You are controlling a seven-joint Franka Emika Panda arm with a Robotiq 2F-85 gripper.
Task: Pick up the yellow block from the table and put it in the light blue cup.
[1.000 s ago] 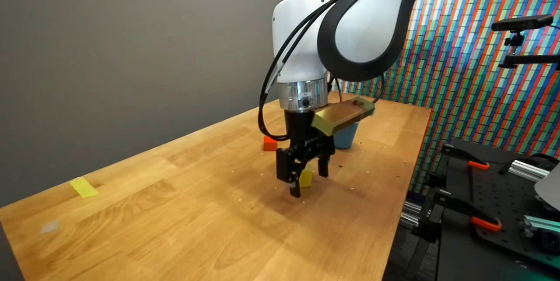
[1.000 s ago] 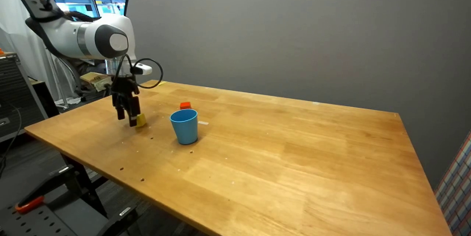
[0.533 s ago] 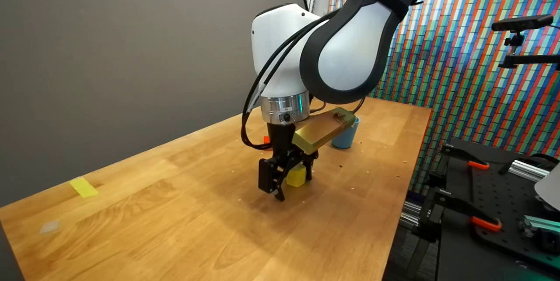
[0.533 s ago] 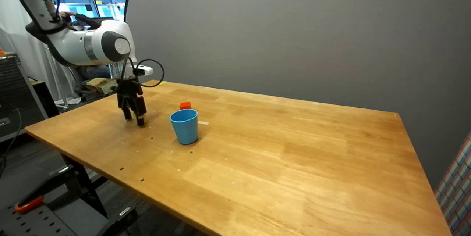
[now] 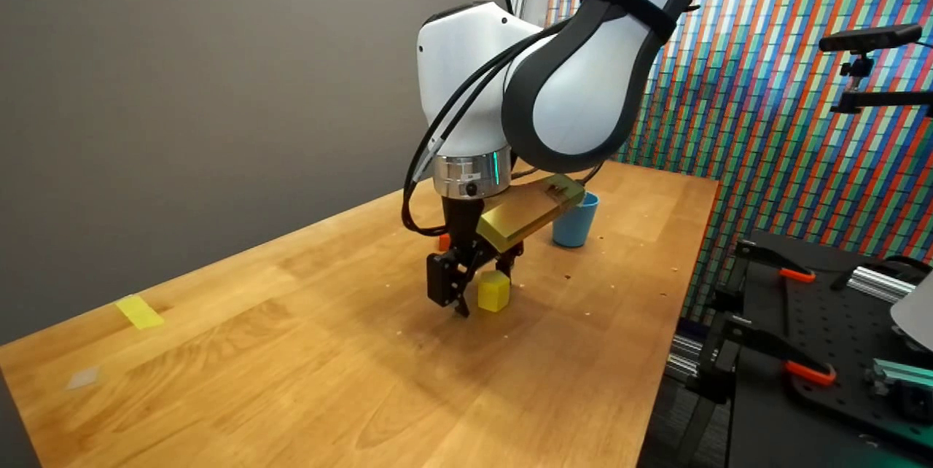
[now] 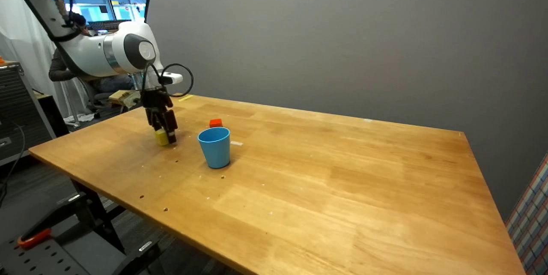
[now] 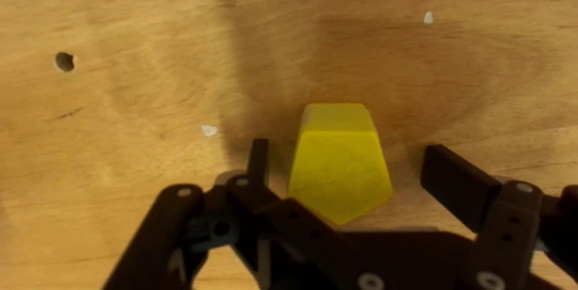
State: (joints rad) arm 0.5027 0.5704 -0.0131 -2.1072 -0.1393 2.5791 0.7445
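The small yellow block (image 7: 341, 163) stands on the wooden table (image 7: 135, 23); in both exterior views it also shows (image 5: 494, 291) (image 6: 162, 137). My gripper (image 7: 345, 150) is open and points down over it. In the wrist view the block shows between the two spread fingers, with a gap on each side; neither finger appears to touch it. In an exterior view my gripper (image 5: 484, 295) is low near the table, with the block in front of its jaws. The light blue cup (image 6: 215, 150) stands upright nearby and also shows behind the wrist (image 5: 574, 221).
A red block (image 6: 215, 123) sits behind the cup, partly hidden by the wrist cables and gripper in an exterior view (image 5: 444, 242). A flat pale-yellow patch (image 5: 140, 311) lies near the wall edge of the table. A grey wall (image 6: 342, 43) runs along that edge.
The gripper has moved left in an exterior view, went down, then rose slightly in the last half second. The yellow block shows more fully and seems slightly shifted. The cup has not moved.
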